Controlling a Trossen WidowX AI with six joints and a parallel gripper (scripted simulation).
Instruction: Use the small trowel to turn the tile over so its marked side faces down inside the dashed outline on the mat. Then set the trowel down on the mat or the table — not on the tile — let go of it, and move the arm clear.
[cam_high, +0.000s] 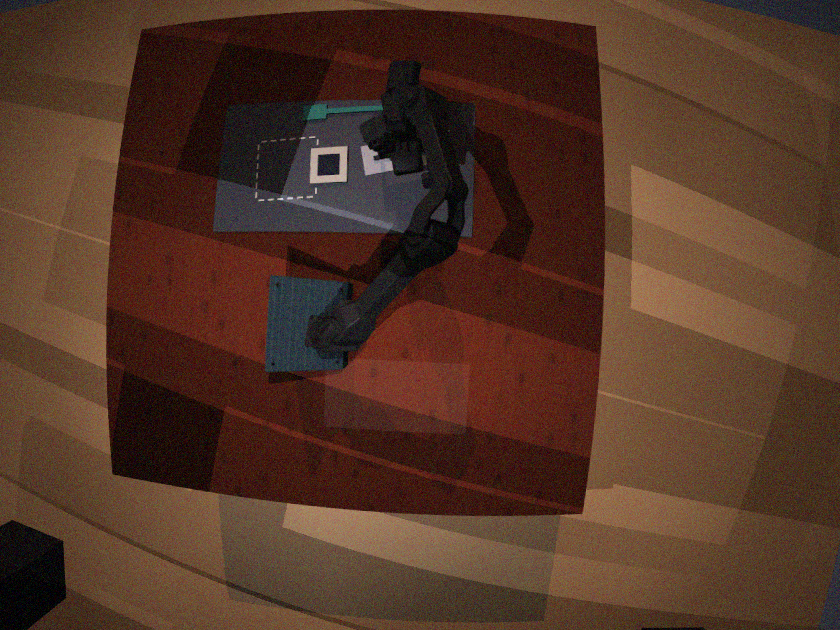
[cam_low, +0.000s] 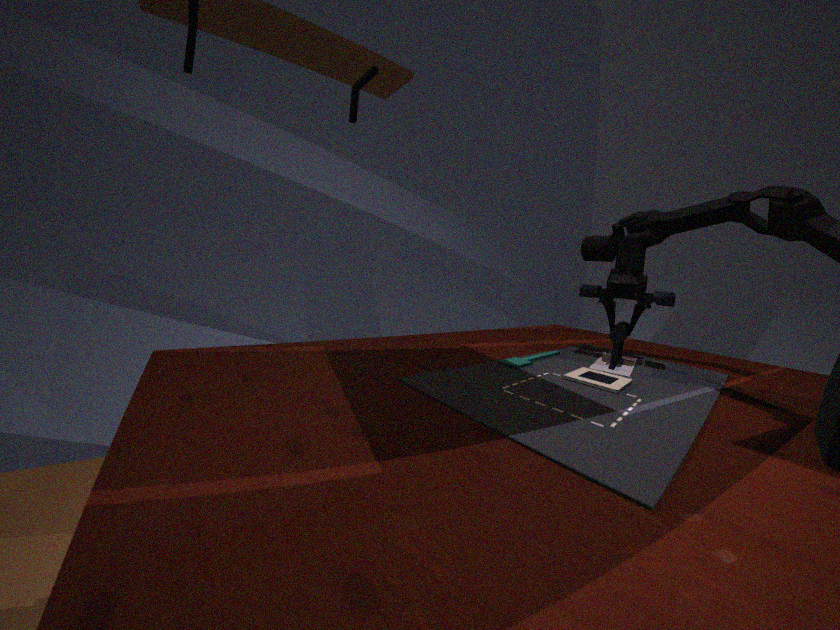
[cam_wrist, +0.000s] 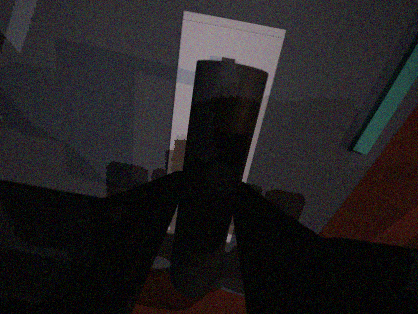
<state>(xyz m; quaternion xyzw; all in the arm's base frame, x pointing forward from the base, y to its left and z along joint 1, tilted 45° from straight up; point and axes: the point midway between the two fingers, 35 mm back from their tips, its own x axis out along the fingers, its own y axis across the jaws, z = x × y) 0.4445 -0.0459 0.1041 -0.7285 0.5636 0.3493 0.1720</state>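
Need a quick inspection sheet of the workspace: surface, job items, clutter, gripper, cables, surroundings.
Surface: red-brown table with grey mat and dashed outline.
Job's things: tile marked side up, just outside the outline; trowel handle upright, pale blade flat on the mat beside the tile.
Clutter: teal tool at the mat's far edge; blue plate under the arm base.
Gripper: gripper shut on the trowel handle.
Cables: nothing seen.
Surroundings: wall shelf; dark box on the floor.
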